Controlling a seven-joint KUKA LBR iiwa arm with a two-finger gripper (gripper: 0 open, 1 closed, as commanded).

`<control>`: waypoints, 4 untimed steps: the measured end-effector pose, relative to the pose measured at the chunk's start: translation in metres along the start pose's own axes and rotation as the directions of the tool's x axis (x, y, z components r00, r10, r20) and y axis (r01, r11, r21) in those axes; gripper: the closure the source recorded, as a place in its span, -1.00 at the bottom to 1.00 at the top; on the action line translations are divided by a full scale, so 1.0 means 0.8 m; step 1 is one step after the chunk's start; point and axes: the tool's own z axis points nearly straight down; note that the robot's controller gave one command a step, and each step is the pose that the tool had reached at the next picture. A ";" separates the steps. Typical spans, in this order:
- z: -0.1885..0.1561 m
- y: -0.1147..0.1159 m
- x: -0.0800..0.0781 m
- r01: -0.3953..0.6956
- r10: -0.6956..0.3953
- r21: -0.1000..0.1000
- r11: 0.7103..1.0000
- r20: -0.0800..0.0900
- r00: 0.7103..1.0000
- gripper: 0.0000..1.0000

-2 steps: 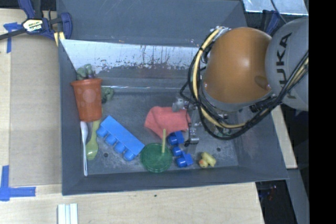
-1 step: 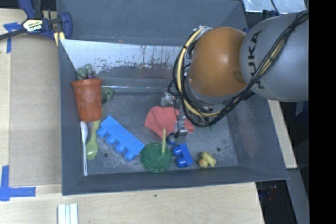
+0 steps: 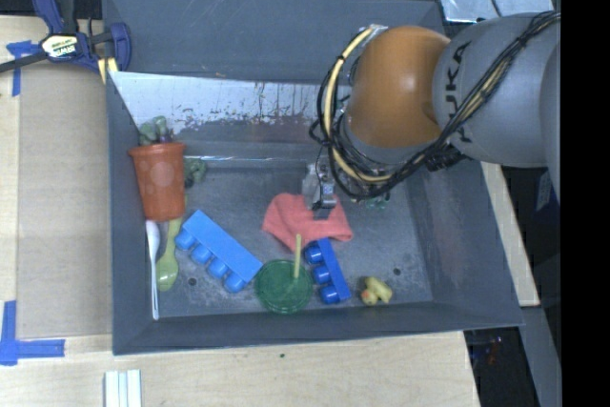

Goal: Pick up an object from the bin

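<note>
my gripper (image 3: 324, 193) hangs low near the middle of the bin (image 3: 286, 24), right at the upper edge of a crumpled red cloth (image 3: 300, 220), and looks to be touching it. i cannot tell whether it is apart, together or clamped on anything; my orange wrist cover hides too much. the cloth is the thing nearest me, so i judge it the likely pick. it is soft, lies loose on the bin floor and has room around its upper side.

the rest crowds the front. a small blue brick (image 3: 329, 272) sits just beside the cloth's lower edge, and a yellow stick (image 3: 297, 254) leans over a green round lid (image 3: 283, 287). further left lie a bigger blue brick (image 3: 217, 250) and an orange cup (image 3: 159, 178), well apart from me.

the only writing i can make out is dark lettering on my grey arm casing (image 3: 450, 76), crossed by cables; it seems to start "ku".
</note>
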 end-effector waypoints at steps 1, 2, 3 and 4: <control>0.000 0.000 0.000 -0.001 0.001 0.000 1.000 0.000 1.000 -1.00; 0.000 0.000 0.000 -0.001 0.001 0.000 1.000 0.000 1.000 -1.00; 0.028 0.008 -0.007 -0.148 0.148 -0.002 0.989 0.008 0.989 -1.00; 0.073 -0.019 -0.016 -0.069 0.069 -0.001 0.998 0.007 0.998 1.00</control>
